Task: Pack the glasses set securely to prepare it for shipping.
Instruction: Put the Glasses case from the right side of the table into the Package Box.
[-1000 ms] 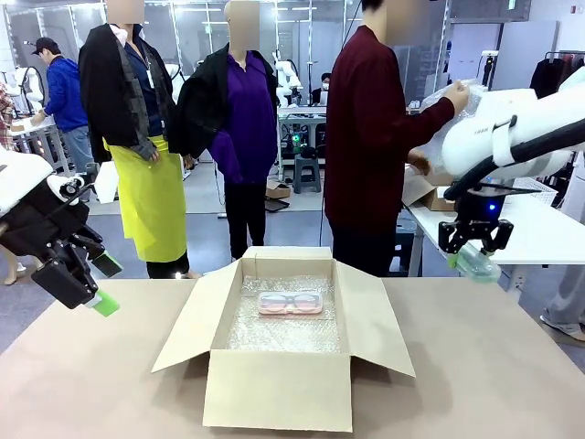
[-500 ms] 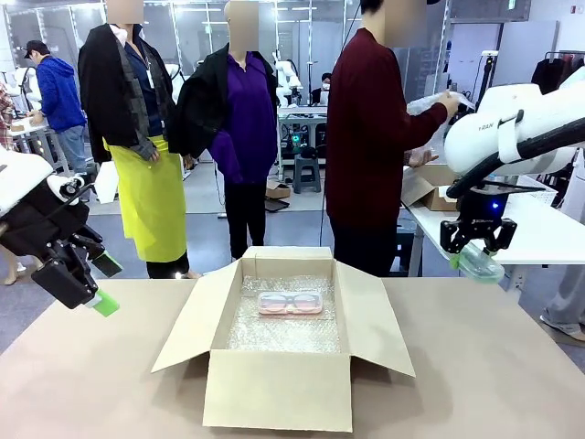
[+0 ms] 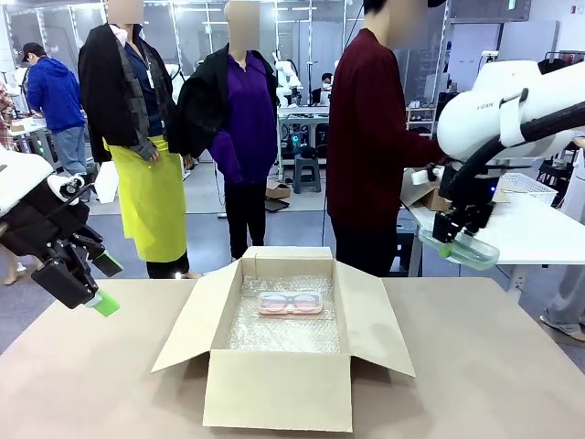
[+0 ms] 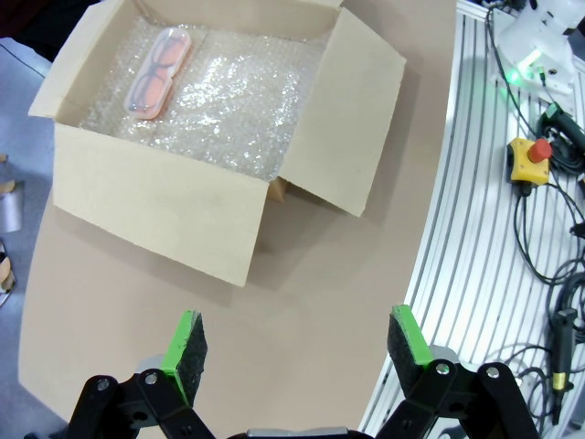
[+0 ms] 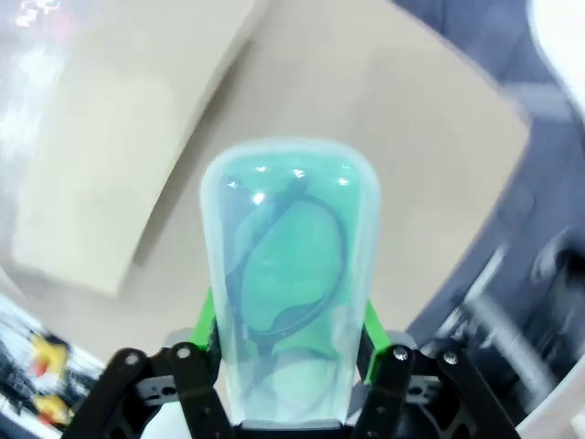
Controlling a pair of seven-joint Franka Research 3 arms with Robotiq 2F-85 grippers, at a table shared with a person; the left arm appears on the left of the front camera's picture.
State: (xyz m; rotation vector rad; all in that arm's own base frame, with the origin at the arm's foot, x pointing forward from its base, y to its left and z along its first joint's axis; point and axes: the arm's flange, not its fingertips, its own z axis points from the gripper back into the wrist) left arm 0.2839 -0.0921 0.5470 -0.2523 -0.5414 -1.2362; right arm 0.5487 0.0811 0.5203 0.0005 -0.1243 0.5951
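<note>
An open cardboard box (image 3: 274, 389) lined with bubble wrap stands mid-table. The translucent pink case (image 3: 290, 303) with glasses inside lies flat at the box's far end; in the left wrist view, pink case (image 4: 157, 73) sits in the box (image 4: 155, 219). My right gripper (image 3: 454, 236) hangs above the table's far right, shut on the mint green case (image 3: 464, 249), which tilts down to the right. Seen from the right wrist, the mint case (image 5: 288, 265) with dark glasses inside sits between my gripper's (image 5: 289, 325) pads. At the table's left edge my left gripper (image 3: 106, 284) (image 4: 297, 340) stands open, holding nothing.
A person in a dark red top (image 3: 370, 137) stands just behind the box, turned toward a white side table (image 3: 539, 233). The box's flaps (image 3: 187, 320) spread out to both sides. A yellow stop button (image 4: 530, 160) and cables lie on the ribbed rail beside the table.
My right gripper has risen a little and swung left toward the box with the mint case, which now tilts more. The person's raised hand has dropped. The left arm stayed still.
</note>
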